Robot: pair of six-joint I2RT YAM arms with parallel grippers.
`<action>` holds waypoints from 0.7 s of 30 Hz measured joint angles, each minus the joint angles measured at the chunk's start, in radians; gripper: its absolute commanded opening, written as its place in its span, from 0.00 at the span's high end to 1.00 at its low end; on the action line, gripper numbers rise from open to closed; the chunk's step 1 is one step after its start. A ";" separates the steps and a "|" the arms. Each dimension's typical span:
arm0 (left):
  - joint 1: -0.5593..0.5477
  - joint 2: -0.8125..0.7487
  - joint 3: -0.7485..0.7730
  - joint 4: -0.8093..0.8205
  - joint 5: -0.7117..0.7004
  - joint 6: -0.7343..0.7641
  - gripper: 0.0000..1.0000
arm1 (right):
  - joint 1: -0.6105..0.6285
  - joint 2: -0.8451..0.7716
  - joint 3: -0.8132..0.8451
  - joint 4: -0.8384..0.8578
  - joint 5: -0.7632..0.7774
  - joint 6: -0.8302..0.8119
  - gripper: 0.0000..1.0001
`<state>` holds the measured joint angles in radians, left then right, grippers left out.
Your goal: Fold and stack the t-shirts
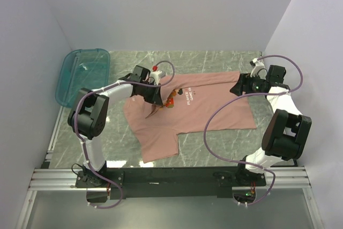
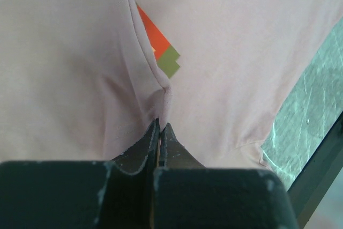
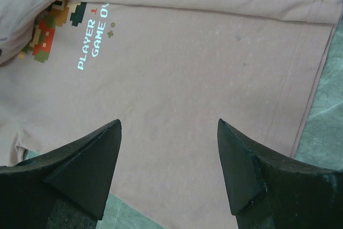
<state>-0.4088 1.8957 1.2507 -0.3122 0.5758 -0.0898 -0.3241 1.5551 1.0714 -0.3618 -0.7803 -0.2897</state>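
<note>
The left end effector (image 2: pixel 159 134) pinches a raised fold of the salmon t-shirt (image 1: pixel 214 108), which lies spread across the table (image 1: pixel 214 60). The right end effector (image 3: pixel 169 132) hangs spread above it. The cotton looks soft, light and limp, likely best gripped at seams and edges.

The gripper (image 3: pixel 169 124) hangs over the shirt (image 3: pixel 203 68) with jaws spread wide, the shirt's pixel print (image 3: pixel 48 28) and white lettering (image 3: pixel 92 40) lying flat at its upper left.
</note>
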 measured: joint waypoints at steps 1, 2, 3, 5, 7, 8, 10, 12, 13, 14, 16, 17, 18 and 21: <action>-0.005 0.000 -0.003 0.000 -0.002 0.000 0.99 | 0.000 0.000 0.000 0.000 0.000 0.000 0.21; -0.010 0.000 -0.006 -0.001 -0.005 0.000 0.99 | 0.000 0.000 0.000 0.000 0.000 0.000 0.21; -0.014 0.000 -0.008 -0.001 -0.007 0.000 0.99 | 0.000 0.001 0.000 0.000 0.000 0.000 0.21; -0.024 0.000 -0.010 -0.002 -0.015 0.000 0.99 | 0.000 0.002 0.000 -0.002 0.000 -0.001 0.21; -0.032 0.000 -0.010 -0.002 -0.022 0.000 0.99 | 0.000 0.005 0.000 -0.003 0.000 -0.003 0.21; -0.035 0.000 -0.010 -0.002 -0.025 0.000 0.99 | 0.000 0.006 0.000 -0.005 0.000 -0.004 0.21; -0.040 0.000 -0.010 -0.005 -0.029 0.000 0.99 | 0.000 0.007 0.000 -0.008 0.000 -0.007 0.21; -0.045 0.000 -0.010 -0.008 -0.032 0.000 0.93 | 0.000 0.009 0.000 -0.010 0.000 -0.008 0.21; -0.047 0.000 -0.010 -0.009 -0.032 0.001 0.79 | 0.000 0.010 0.000 -0.010 0.000 -0.009 0.21; -0.050 0.000 -0.010 -0.011 -0.032 0.006 0.71 | 0.000 0.011 0.000 -0.011 0.000 -0.011 0.21; -0.058 0.000 -0.010 -0.026 -0.031 0.010 0.55 | 0.000 0.017 0.002 -0.014 0.001 -0.013 0.21; -0.063 0.000 -0.010 -0.037 -0.029 0.013 0.53 | 0.000 0.020 0.002 -0.014 0.002 -0.014 0.21; -0.070 0.000 -0.010 -0.055 -0.024 0.015 0.51 | 0.000 0.023 0.003 -0.017 0.003 -0.016 0.21; -0.092 -0.005 -0.013 -0.088 -0.016 0.018 0.48 | 0.000 0.034 0.011 -0.027 0.011 -0.019 0.21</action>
<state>-0.5003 1.8912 1.2373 -0.4004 0.5602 -0.0715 -0.3244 1.5890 1.0828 -0.3889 -0.7696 -0.3092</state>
